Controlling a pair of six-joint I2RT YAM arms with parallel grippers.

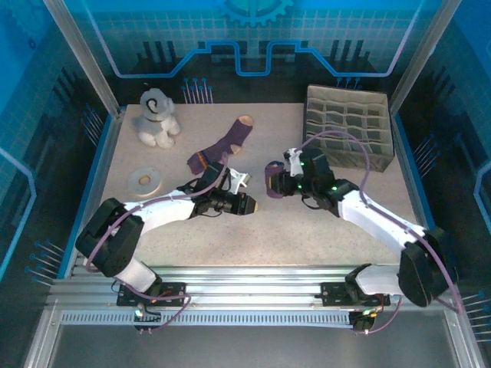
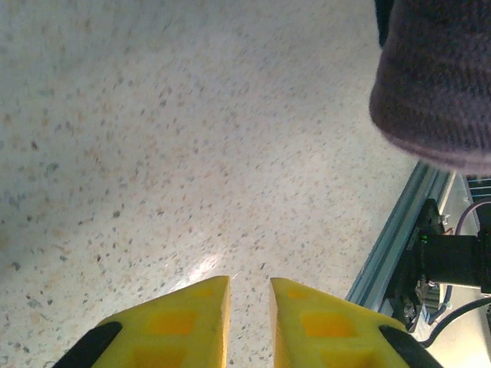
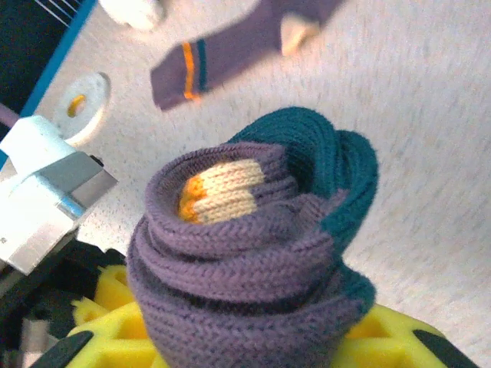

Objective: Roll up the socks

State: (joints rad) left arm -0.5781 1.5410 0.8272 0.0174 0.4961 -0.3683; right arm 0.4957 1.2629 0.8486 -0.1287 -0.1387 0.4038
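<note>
The right arm's yellow fingers [image 3: 107, 303] are closed on a rolled purple knit sock [image 3: 245, 261]. The roll stands upright between them, its coiled end facing the right wrist camera. A teal-dark band wraps one side of the coil, and a cream and orange patch sits at its centre. From above, this roll [image 1: 273, 178] hangs over the middle of the speckled beige tabletop [image 1: 307, 238], slightly toward the right edge.

The left arm's yellow fingers [image 2: 207, 314] stand a narrow gap apart with only bare tabletop showing between them. They grip nothing and point toward the roll, whose knit edge [image 2: 437, 84] sits just beyond their tips and does not touch them.

A flat purple knit sock [image 1: 222, 146] lies nearer the far edge, its tan toe toward the far side. Its orange-banded cuff is toward the left arm.

A grey plush toy [image 1: 157, 119] sits in the far left corner. A white ring [image 1: 144, 181] lies near the left edge. A grey fabric divided organiser [image 1: 349, 126] fills the far right corner.
</note>
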